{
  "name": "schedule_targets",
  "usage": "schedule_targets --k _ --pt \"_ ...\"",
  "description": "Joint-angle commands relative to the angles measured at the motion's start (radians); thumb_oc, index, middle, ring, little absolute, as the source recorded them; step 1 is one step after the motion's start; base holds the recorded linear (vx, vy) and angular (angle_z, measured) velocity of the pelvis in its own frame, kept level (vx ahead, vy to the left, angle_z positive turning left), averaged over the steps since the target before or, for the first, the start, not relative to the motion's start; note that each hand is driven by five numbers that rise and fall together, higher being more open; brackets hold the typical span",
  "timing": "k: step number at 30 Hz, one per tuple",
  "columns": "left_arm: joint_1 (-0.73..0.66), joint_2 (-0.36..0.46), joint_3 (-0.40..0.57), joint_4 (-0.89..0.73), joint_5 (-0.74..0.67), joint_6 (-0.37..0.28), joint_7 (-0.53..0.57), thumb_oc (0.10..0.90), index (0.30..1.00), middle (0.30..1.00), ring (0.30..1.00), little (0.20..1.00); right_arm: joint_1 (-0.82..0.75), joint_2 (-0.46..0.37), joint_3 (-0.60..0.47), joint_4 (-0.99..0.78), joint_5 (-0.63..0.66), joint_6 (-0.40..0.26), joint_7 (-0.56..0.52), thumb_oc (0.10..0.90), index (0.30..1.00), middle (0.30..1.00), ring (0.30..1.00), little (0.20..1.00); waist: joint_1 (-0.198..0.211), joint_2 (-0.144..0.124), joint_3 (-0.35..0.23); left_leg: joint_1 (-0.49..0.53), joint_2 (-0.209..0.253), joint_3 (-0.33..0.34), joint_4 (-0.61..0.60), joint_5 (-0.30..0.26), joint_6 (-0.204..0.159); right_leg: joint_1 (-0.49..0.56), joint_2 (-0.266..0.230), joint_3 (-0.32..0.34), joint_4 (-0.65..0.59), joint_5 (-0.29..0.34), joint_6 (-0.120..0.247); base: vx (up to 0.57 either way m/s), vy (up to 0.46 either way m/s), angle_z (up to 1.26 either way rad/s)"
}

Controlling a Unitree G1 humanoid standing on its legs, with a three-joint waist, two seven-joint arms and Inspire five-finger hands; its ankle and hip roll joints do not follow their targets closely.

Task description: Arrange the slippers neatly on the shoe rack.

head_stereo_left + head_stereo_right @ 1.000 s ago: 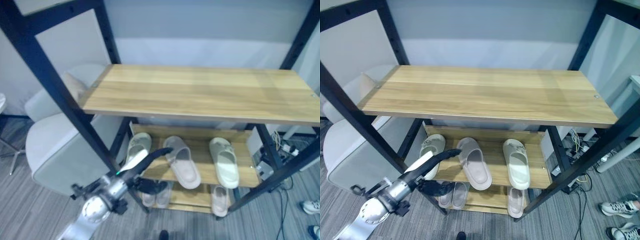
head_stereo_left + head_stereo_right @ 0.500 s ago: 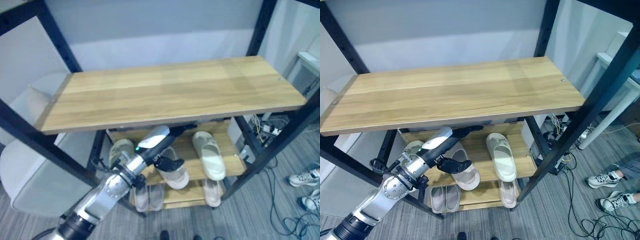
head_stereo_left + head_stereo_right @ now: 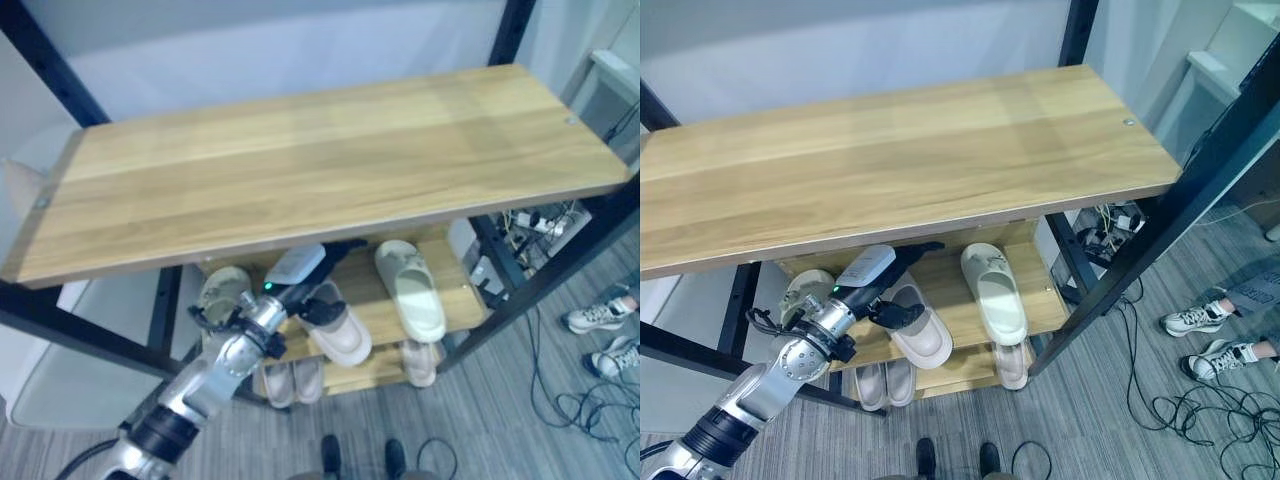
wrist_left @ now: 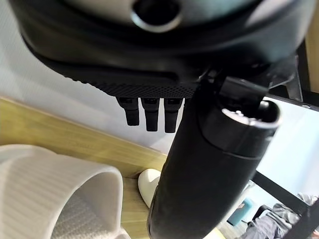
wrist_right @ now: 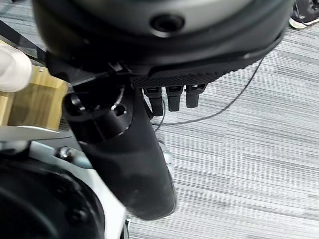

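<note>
My left hand (image 3: 883,290) reaches under the rack's top shelf (image 3: 890,150), fingers straight and relaxed over the beige slipper (image 3: 915,330) lying askew on the middle shelf (image 3: 1045,300), ready to nudge it. My right hand (image 5: 164,55) hangs relaxed above the floor.

No readable text, label, number or sign anywhere. Wooden shelf boards of black-framed shoe rack (image 3: 890,150) bare of print. Pale slippers (image 3: 992,292) carry no legible marking.
</note>
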Motion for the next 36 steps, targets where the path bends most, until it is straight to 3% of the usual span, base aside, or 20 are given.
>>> schedule_targets --k 1,6,12,21,36 --pt "-0.264 -0.034 -0.030 0.031 0.072 -0.033 0.106 0.800 0.900 0.900 0.900 0.900 -0.037 -0.031 0.016 -0.023 0.049 -0.021 -0.019 0.800 0.900 0.900 0.900 0.900 -0.015 -0.016 -0.002 0.001 0.019 -0.029 -0.005 -0.079 -0.044 -0.010 -0.027 0.008 0.007 -0.060 0.074 -0.04 0.022 -0.10" --pt "-0.351 -0.038 -0.074 0.109 0.140 -0.009 0.136 0.800 0.900 0.900 0.900 0.900 -0.048 -0.042 0.015 -0.036 0.059 -0.030 -0.031 0.800 0.900 0.900 0.900 0.900 -0.018 -0.021 0.008 -0.029 0.017 -0.022 -0.005 -0.071 -0.041 -0.040 -0.030 0.014 0.007 -0.049 0.077 -0.02 0.014 -0.07" --pt "-0.358 -0.003 -0.069 0.124 0.212 0.006 0.154 0.800 0.900 0.900 0.900 0.900 -0.044 -0.041 0.016 -0.043 0.056 -0.038 -0.038 0.800 0.900 0.900 0.900 0.900 -0.012 -0.026 0.013 -0.032 0.016 -0.018 -0.005 -0.072 -0.040 -0.045 -0.031 0.014 0.007 -0.048 0.079 0.00 0.006 -0.07" --pt "-0.230 0.024 0.042 0.008 0.178 -0.006 0.153 0.800 0.900 0.900 0.900 0.900 -0.022 -0.030 0.001 -0.039 0.048 -0.037 -0.034 0.800 0.900 0.900 0.900 0.900 0.002 -0.027 0.000 0.009 0.011 -0.027 -0.005 -0.081 -0.035 -0.003 -0.032 0.004 0.007 -0.056 0.076 0.00 0.000 0.00" --pt "-0.199 0.040 0.047 -0.048 0.201 -0.011 0.142 0.800 0.900 0.900 0.900 0.900 -0.022 -0.018 0.025 -0.028 0.030 -0.026 -0.020 0.800 0.900 0.900 0.900 0.900 0.014 -0.038 -0.022 0.067 0.010 -0.035 -0.005 -0.102 -0.031 0.052 -0.035 -0.007 0.007 -0.070 0.076 0.01 0.003 0.05"
